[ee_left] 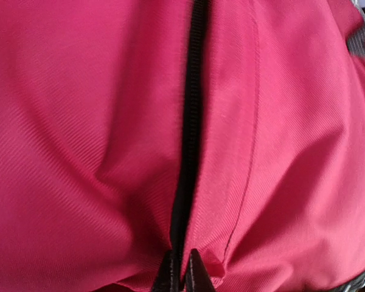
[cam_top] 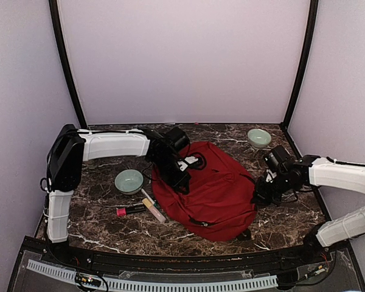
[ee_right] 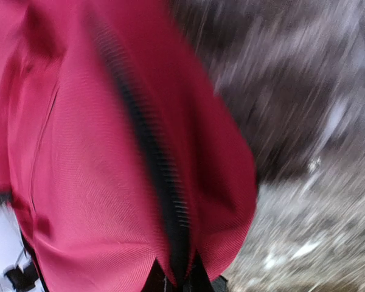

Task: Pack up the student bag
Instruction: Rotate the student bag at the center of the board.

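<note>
A: Where's the student bag [cam_top: 210, 185]?
B: Flat on the worktop [cam_top: 97, 226]. The left end effector [ee_left: 181, 275] and right end effector [ee_right: 176, 277] pinch its opposite edges, closed on the zipper [ee_left: 188, 121] seam.
A: Progress?
B: Barely begun, I'd say: zipper closed, markers [cam_top: 153, 210] lying left of the bag.

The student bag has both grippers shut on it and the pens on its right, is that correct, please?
No: the top external view shows the pens left of the student bag; the left gripper and right gripper are shut on it.
</note>
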You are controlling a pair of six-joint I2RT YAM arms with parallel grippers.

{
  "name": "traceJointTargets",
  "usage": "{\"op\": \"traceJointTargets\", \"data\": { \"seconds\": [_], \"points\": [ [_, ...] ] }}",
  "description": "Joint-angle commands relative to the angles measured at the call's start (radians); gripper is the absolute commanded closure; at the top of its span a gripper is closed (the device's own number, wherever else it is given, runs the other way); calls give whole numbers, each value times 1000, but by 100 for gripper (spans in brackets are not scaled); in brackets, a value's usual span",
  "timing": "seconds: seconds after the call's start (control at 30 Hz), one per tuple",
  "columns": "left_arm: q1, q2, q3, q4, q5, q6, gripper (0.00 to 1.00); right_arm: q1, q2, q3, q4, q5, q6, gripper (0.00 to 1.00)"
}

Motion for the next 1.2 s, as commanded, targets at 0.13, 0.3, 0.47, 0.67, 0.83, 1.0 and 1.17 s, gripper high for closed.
{"op": "traceJointTargets", "data": {
  "seconds": [0.13,0.3,0.47,0.67,0.83,1.0,1.17],
  "points": [
    [-154,-26,23,22,-48,-341,100,-255,195,222,-8,178,-407,100],
    [-223,80,135,124,79,-489,97,-322,282,314,-27,200,-506,100],
    [-254,100,236,214,185,-522,81,-380,306,358,-53,212,-585,87],
    [-237,71,400,91,94,-415,49,-413,279,426,-136,170,-670,60],
    [-209,25,449,-55,-68,-262,45,-413,201,431,-196,156,-678,53],
    [-167,23,411,-55,-178,-99,44,-413,83,382,-266,179,-654,49],
    [-117,41,321,73,-208,19,44,-413,-56,319,-323,179,-598,46]
  ]
}}
